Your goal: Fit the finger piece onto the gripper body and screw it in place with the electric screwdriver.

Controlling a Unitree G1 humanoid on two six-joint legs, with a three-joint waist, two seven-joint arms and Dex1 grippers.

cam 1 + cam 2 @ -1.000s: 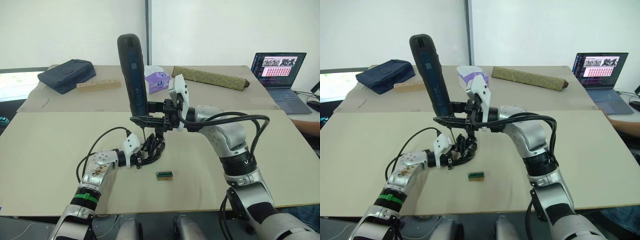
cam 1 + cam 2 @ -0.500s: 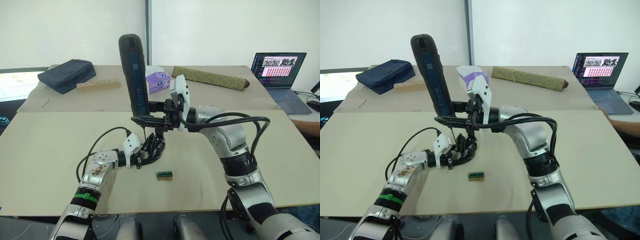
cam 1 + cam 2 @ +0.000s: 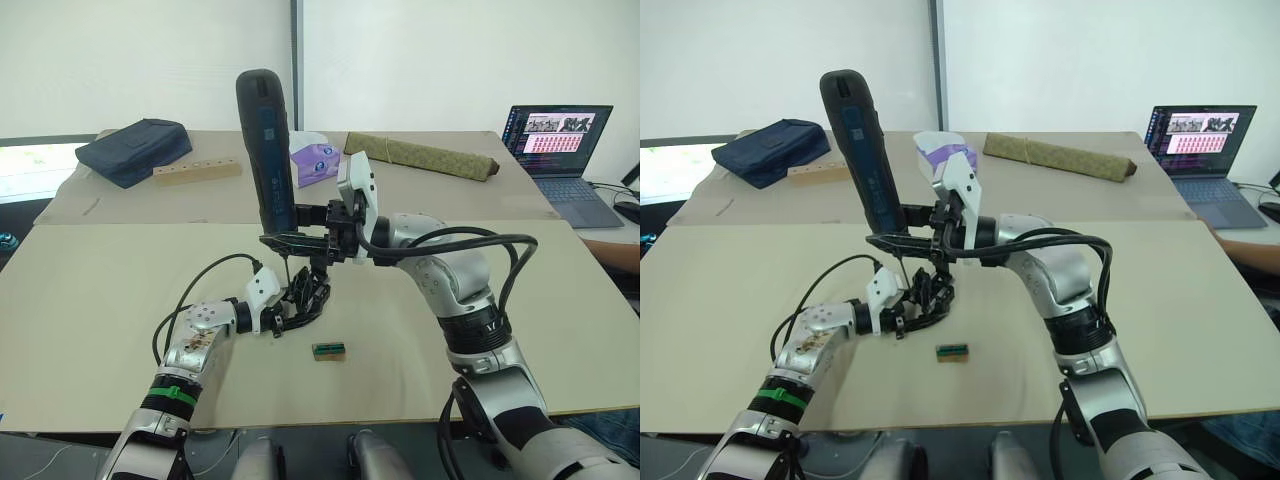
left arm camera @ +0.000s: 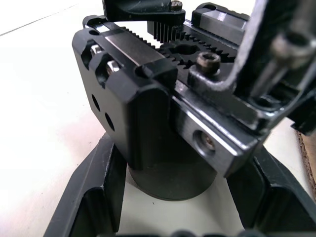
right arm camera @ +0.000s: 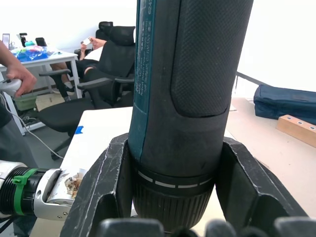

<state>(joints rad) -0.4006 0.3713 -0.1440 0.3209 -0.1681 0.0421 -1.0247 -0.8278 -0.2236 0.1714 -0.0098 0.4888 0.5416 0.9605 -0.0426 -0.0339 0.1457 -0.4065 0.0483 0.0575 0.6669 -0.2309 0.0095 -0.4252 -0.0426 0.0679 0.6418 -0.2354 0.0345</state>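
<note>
- Upright, the electric screwdriver [image 3: 265, 150] is clamped near its lower end by the right gripper [image 3: 298, 232], its bit pointing down at the gripper body [image 3: 305, 297].
- Left gripper [image 4: 168, 197] pinches the gripper body's round base on the surface [image 3: 100, 300].
- Just beside the gripper body lies a small green-and-brown block [image 3: 328, 350].

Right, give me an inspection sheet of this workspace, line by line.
Surface: beige table.
Job's things: electric screwdriver upright, bit down over gripper body.
Clutter: small green-and-brown block, navy bag, wooden block, tissue pack, olive roll.
Pincers: right pincer clamps the screwdriver; left pincer holds the gripper body.
Cables: black leads along both arms.
Surroundings: laptop; seated people in the right wrist view.
</note>
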